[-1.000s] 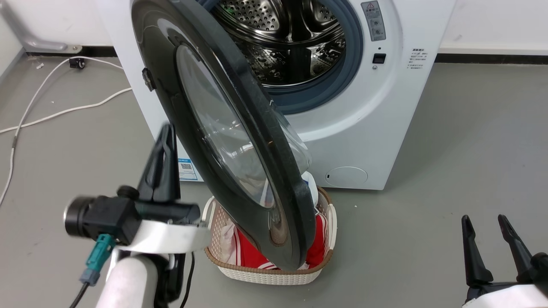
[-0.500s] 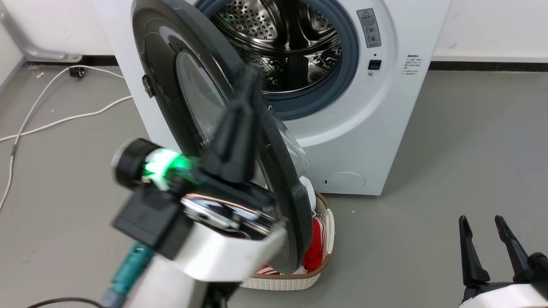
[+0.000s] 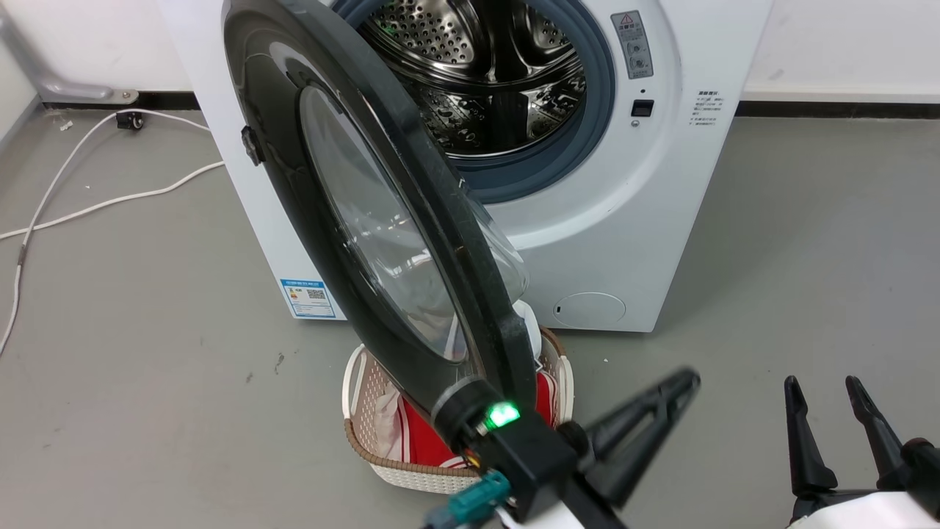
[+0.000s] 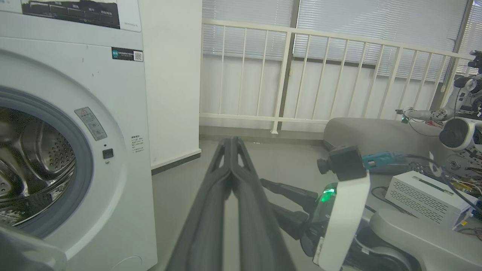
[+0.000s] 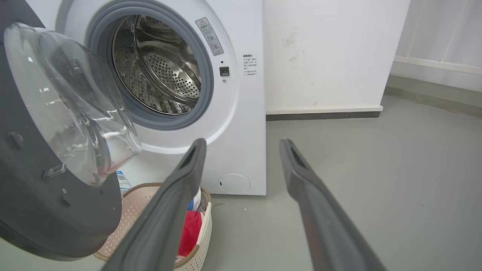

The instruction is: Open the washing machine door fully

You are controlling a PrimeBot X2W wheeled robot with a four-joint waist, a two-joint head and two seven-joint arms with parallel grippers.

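The left gripper is changing sides. A second ago it was sitting left of the washing machine door, on its outer face, pointing up. Half a second ago it was crossing in front of the door. Now it's sitting low, just past the door's free edge on the side of the drum, pointing up and right and motion-blurred. The left wrist view is showing its fingers pressed together with nothing between them, so it's closed and empty. I'm not seeing any contact with the door. The door itself is barely changing: it's hinged at the left of the washing machine, standing out roughly half open and edge-on to the head camera, with its lower rim over the laundry basket. The slight frame shift is looking like camera motion. The right gripper is parked at lower right, fingers spread, holding nothing. I'm reading this as a reposition, with the arm getting behind the inner face to push the door further left. The rest of the swing is remaining. I'm watching for slip on that curved inner face.
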